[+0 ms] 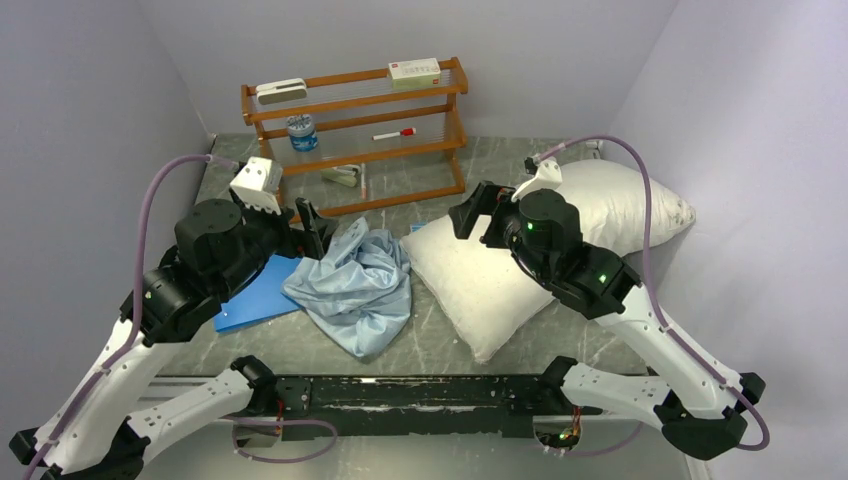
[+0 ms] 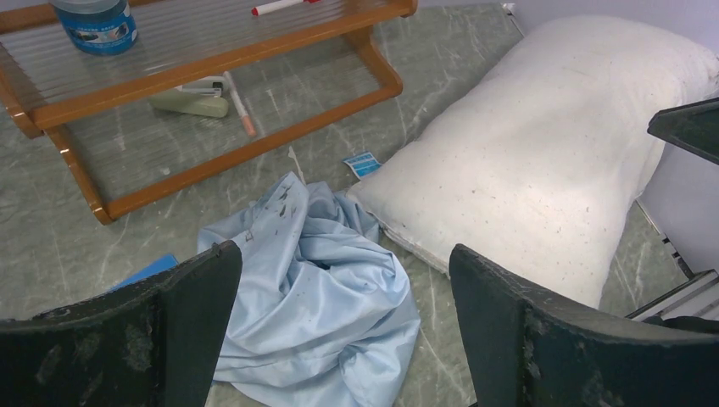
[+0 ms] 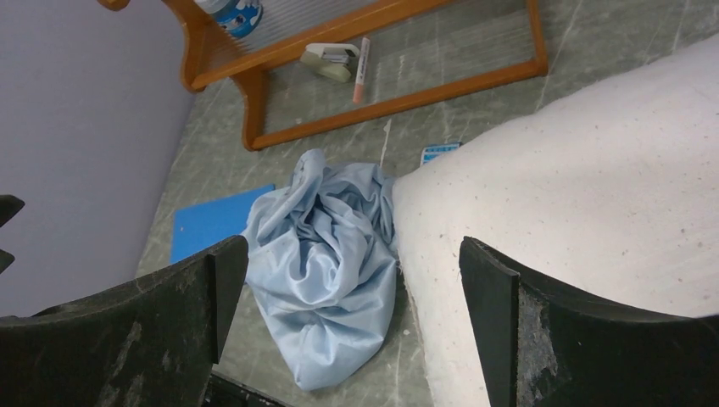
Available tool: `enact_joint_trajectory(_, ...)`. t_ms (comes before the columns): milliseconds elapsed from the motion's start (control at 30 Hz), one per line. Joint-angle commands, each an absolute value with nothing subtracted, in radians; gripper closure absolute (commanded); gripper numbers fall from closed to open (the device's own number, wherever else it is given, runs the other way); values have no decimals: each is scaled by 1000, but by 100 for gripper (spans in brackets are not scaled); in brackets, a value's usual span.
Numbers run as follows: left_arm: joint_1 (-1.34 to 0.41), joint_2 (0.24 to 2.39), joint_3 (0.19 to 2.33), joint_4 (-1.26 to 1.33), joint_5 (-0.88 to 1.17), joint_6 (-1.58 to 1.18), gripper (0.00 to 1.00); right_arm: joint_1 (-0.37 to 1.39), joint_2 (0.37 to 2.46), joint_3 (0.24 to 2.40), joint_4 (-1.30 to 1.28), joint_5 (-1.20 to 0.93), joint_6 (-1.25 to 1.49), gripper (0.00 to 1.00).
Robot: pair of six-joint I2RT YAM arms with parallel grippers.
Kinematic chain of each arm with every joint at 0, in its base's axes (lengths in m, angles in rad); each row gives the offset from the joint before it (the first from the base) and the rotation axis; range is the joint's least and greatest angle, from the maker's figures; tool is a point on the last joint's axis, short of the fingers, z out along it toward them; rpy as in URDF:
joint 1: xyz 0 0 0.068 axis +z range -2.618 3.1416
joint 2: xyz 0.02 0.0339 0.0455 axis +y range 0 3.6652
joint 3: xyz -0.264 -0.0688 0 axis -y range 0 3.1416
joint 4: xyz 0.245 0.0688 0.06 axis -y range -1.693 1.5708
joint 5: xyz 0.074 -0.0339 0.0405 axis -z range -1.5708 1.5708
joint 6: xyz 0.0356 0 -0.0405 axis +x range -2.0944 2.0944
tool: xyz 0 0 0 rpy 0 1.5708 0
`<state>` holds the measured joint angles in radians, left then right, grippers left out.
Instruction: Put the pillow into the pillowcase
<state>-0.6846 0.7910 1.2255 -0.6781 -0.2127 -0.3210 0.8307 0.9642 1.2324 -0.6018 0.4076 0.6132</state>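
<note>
The pillow (image 1: 470, 280) is a plump white speckled cushion lying diagonally across the right half of the table, its near corner close to the front edge. The pillowcase (image 1: 355, 285) is a crumpled light-blue heap at the centre, touching the pillow's left edge. My left gripper (image 1: 312, 230) hovers open above the pillowcase's left side, nothing between its fingers. My right gripper (image 1: 478, 218) hovers open above the pillow's upper left part, also empty. The left wrist view shows the pillowcase (image 2: 314, 280) and the pillow (image 2: 543, 144) below the left gripper (image 2: 343, 254). In the right wrist view both the pillowcase (image 3: 326, 254) and the pillow (image 3: 576, 195) lie beneath the right gripper (image 3: 352, 248).
A wooden rack (image 1: 355, 135) stands at the back with a blue jar (image 1: 301, 132), a marker (image 1: 393, 133) and a box (image 1: 414, 71). A stapler (image 1: 345, 177) lies under it. A flat bright-blue rectangle (image 1: 262, 290) lies left of the pillowcase. Walls close in on both sides.
</note>
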Motion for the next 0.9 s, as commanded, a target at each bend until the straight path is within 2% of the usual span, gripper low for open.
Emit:
enact_joint_trajectory(0, -692, 786, 1235, -659, -213, -307, 3, 837, 953, 1226, -589, 425, 622, 0)
enact_joint_trajectory(600, -692, 883, 1195, -714, -279, -331, 3, 838, 934, 1163, -554, 395, 642, 0)
enact_joint_trajectory(867, -692, 1032, 1133, -736, -288, -398, 16, 838, 922, 1146, -556, 391, 650, 0)
